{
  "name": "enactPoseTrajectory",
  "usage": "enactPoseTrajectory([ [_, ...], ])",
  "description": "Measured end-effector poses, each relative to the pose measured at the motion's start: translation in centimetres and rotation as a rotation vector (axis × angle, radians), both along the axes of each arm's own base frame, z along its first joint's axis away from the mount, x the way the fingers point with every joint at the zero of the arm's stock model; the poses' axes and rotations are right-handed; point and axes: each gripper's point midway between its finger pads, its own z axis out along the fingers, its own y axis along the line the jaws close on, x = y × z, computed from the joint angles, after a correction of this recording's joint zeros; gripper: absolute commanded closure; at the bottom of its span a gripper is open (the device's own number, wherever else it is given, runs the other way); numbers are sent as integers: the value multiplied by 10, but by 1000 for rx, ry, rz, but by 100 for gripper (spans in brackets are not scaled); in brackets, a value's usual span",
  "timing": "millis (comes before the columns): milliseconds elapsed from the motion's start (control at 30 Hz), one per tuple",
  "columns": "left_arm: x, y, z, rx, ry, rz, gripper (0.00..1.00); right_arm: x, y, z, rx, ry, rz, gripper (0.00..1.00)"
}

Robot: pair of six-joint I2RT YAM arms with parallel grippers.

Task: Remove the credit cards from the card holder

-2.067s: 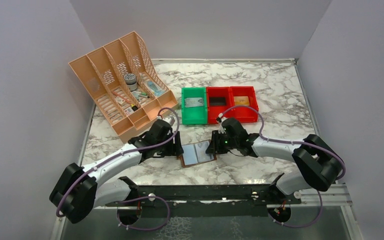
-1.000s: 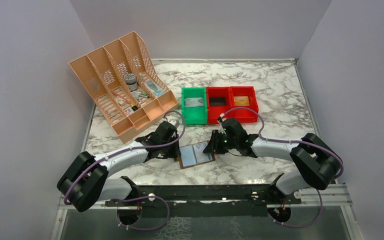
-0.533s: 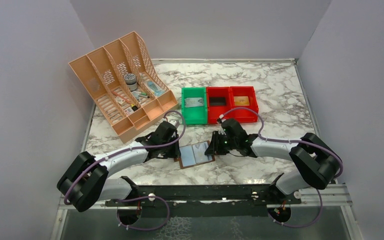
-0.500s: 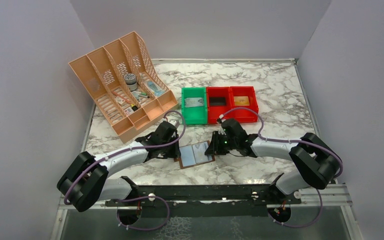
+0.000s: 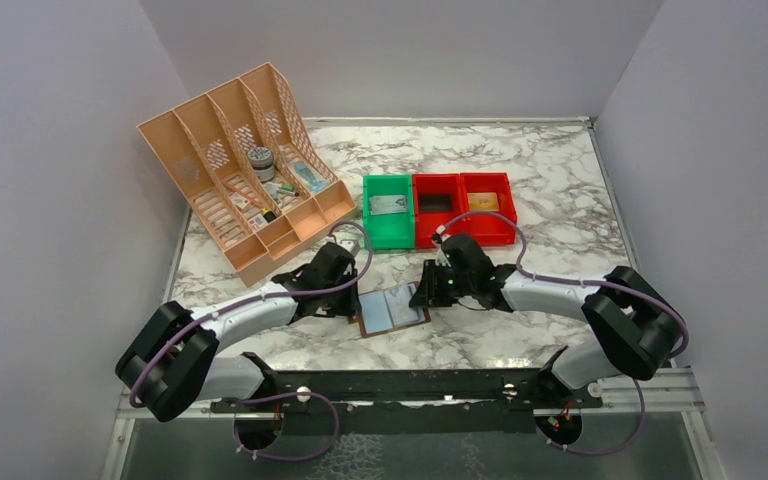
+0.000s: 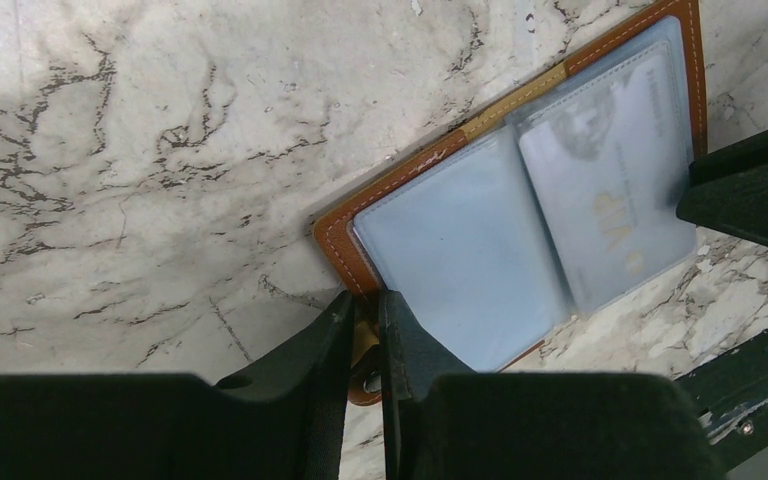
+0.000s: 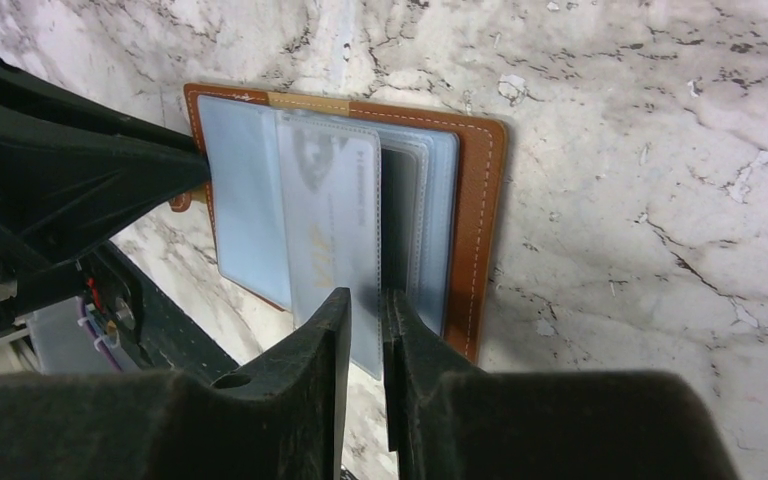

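Note:
The brown leather card holder [image 5: 393,309] lies open on the marble between my two grippers, its pale blue sleeves facing up. My left gripper [image 5: 353,305] is at its left edge, shut on the little snap tab [image 6: 368,345]. From the right, my right gripper [image 5: 426,297] is shut on the edge of a clear sleeve [image 7: 360,250] that stands up off the holder [image 7: 480,220]. Inside that sleeve is a pale credit card [image 7: 325,200] with gold lettering, also seen in the left wrist view as the card [image 6: 610,180]. More sleeves lie stacked beneath.
A green bin [image 5: 370,222] holding a pale card stands behind the holder, with two red bins [image 5: 465,235] joined at its right. A peach file organiser [image 5: 245,165] with small items fills the back left. Walls close in on both sides.
The left arm drew in toward the holder early on, and the holder slid slightly left. Over the last second both grippers have kept their holds almost without moving.

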Motion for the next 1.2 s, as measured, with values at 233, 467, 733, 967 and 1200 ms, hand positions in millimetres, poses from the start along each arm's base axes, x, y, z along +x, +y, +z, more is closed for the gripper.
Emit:
enactPoseTrajectory([
  [233,1,-1,-1,2,1,-2,83,-2,2,2,10,4,17,90],
  [467,1,-1,0,3,1,-3,83,-3,3,3,15,6,19,99],
  [733,2,-2,0,4,-1,-6,86,-4,13,15,95,19,14,90],
  [967,2,-2,0,4,-2,-6,86,-8,19,18,152,46,10,99],
  [1200,4,-3,2,1,-5,-8,86,-7,18,17,155,45,-9,99],
])
